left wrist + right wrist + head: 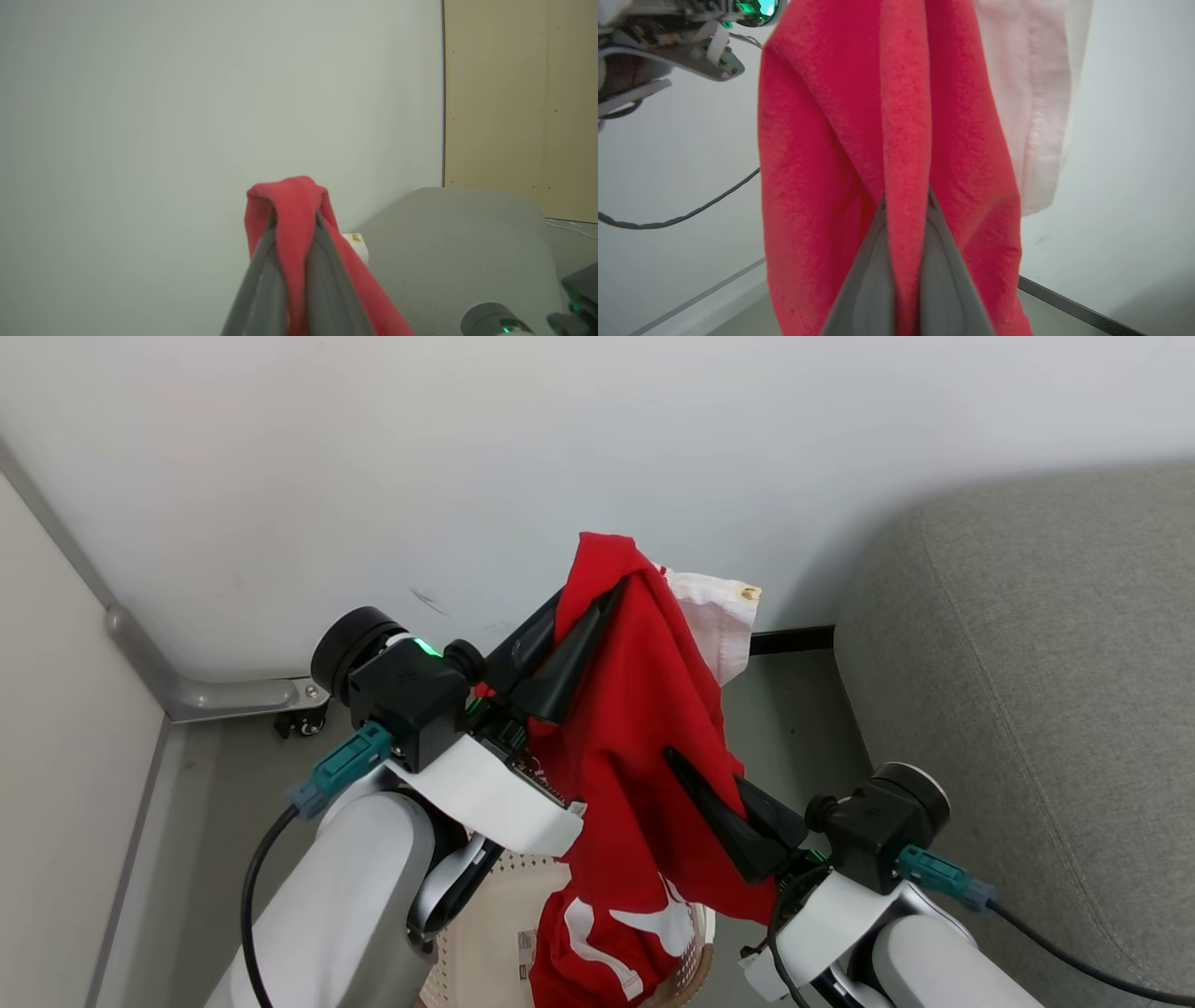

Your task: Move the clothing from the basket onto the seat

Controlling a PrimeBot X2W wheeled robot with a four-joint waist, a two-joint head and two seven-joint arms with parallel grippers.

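**Item: clothing** (635, 709). Red knit fabric, lifted and hanging in the air above the basket, short of the sofa. A white panel (714, 611) with a small yellowish mark shows at its upper far edge. The lowest folds, red with white stripes (607, 933), reach down into the basket mouth. I cannot tell whether this is one garment or two.

**Held by:** two grippers, both clenched on the red fabric.
- The left gripper (611, 590) pinches the topmost fold. In the left wrist view, cloth drapes over its fingertips (296, 219).
- The right gripper (677, 767) pinches a lower fold at mid-height. In the right wrist view, a red pleat runs between its fingers (906, 196).

**Basket** (485, 933): one, cream with a perforated wall and a small label. It stands directly below the clothing and is largely covered by the hanging cloth and the left forearm (336, 896).

**Sofa** (1027, 663): one, grey upholstery, to the robot's right, apart from the basket. A strip of grey floor (794, 709) lies between them.

**Surroundings:**
- White wall (560, 429) behind, with a dark skirting strip (792, 639) at its foot.
- Beige panel (56, 756) at left, edged by a metal rail (233, 695).
- Two teal cable plugs, one per wrist (341, 770) (943, 875).
- One green light (425, 647) on the left wrist.
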